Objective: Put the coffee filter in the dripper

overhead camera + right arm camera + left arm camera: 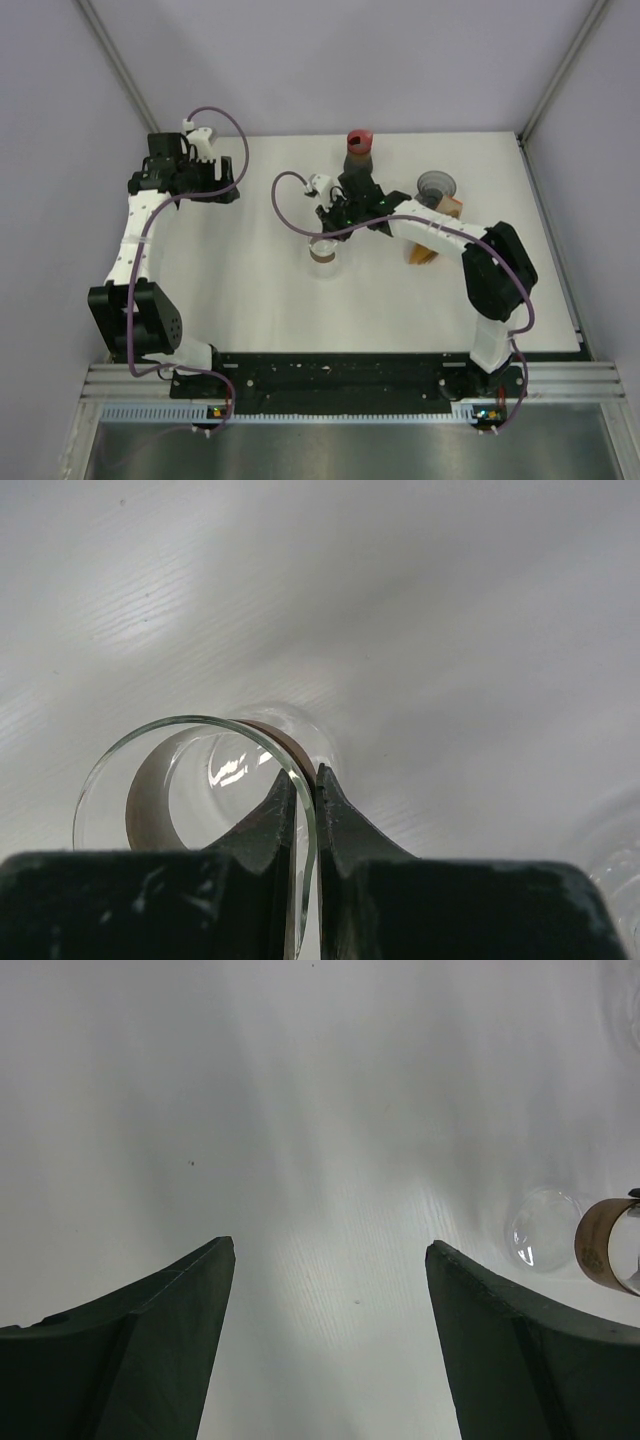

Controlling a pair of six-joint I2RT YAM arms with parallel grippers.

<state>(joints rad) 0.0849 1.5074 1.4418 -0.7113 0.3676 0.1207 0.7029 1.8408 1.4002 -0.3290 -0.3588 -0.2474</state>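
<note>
The dripper (322,252) is clear glass with a brown collar and sits near the table's middle. In the right wrist view my right gripper (308,772) is shut on the dripper's thin glass rim (160,730), one finger inside and one outside. From above, the right gripper (325,233) sits just over it. The coffee filter (423,254) shows as a tan paper wedge, partly hidden under my right forearm. My left gripper (231,192) hovers at the far left, open and holding nothing (330,1245). Its view catches the dripper (604,1246) at the right edge.
A dark cylinder with a red top (358,146) stands at the back centre. A grey cup (436,185) and a tan holder (452,206) stand to its right. Purple cables loop over both arms. The white table (250,290) ends at walls on three sides.
</note>
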